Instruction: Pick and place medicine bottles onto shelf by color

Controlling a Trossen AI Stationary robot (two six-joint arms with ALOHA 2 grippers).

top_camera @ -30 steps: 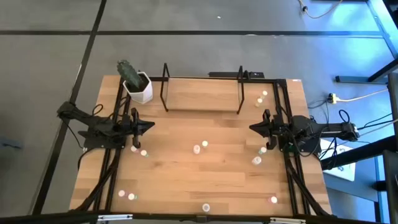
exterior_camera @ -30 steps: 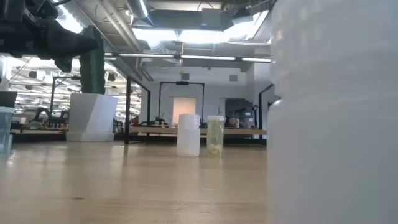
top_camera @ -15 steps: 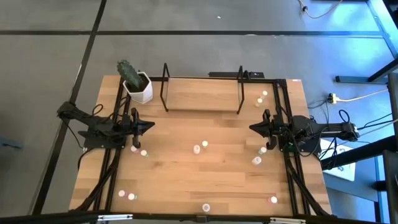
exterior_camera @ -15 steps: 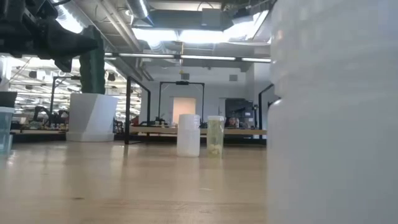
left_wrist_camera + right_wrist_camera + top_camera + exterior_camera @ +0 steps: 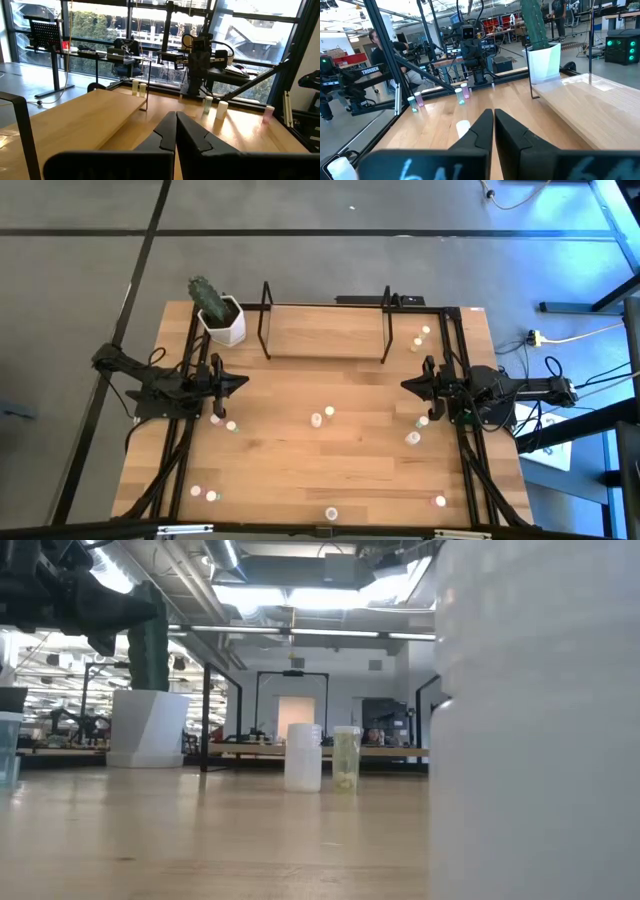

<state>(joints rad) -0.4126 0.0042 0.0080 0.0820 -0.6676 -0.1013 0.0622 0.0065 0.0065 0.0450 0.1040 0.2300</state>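
Several tiny medicine bottles stand scattered upright on the wooden table: two near the middle [image 5: 317, 420], two by the left arm [image 5: 214, 419], two by the right arm [image 5: 413, 438], two at the far right [image 5: 418, 344], and others along the near edge [image 5: 331, 513]. The shelf [image 5: 325, 335], a wire rack with a wooden floor, stands at the far edge and holds nothing. My left gripper [image 5: 243, 383] [image 5: 176, 120] hangs shut over the table's left side and points toward the middle. My right gripper [image 5: 405, 385] [image 5: 493, 117] hangs shut over the right side, facing it.
A white pot with a cactus [image 5: 225, 320] stands at the far left corner beside the shelf. Black rails [image 5: 185, 450] run along both sides of the table. In the low view one bottle [image 5: 540, 720] stands close to the camera and fills the right side.
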